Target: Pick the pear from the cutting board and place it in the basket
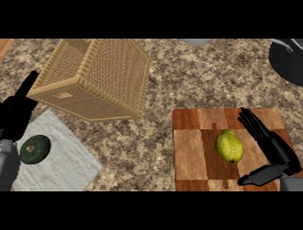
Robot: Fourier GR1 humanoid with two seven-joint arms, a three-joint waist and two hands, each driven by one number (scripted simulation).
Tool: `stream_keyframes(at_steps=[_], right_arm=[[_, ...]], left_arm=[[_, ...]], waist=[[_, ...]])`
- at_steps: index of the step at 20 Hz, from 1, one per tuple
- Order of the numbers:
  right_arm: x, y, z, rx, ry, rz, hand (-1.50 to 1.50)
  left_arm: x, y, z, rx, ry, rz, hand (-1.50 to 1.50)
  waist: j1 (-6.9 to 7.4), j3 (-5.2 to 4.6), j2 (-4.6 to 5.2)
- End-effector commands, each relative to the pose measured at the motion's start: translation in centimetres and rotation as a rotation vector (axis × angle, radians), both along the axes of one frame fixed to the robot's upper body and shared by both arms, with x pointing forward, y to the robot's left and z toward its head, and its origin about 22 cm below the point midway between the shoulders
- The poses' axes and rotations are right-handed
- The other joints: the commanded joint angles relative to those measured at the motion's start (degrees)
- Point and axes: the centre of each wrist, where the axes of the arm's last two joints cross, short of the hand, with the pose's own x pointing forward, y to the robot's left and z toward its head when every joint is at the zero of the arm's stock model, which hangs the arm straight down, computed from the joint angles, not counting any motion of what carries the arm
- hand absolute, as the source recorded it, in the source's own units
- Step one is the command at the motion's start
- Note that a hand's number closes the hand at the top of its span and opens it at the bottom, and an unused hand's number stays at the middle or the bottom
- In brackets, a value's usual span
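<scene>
Closing on the pear [229, 146] well means sweeping the right hand [273, 150] sideways so fingers and thumb bracket its middle before curling. Its fingers [255, 123] are straight and spread from the thumb, holding nothing. On the board [190, 148] the pear lies just beside those fingers, on their thumb side, apart (basket [94, 78] well beyond). Left hand [7, 114] rests open.
</scene>
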Motion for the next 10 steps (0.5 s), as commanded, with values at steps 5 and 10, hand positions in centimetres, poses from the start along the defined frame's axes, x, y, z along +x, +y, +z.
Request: stream_keyframes(at_steps=[5,10], right_arm=[[0.4,2.9,0.1,-0.064,0.015,-0.002,-1.5],[0.5,3.9,2.0,-0.187,-0.064,0.063,1.5]], left_arm=[[0.3,-1.5,1.3,-0.02,0.049,-0.031,0.0],[0.1,-0.1,-0.1,0.0,0.048,-0.019,0.0]], waist=[[-0.05,-0.25,0.31],[-0.25,-0.27,0.3]])
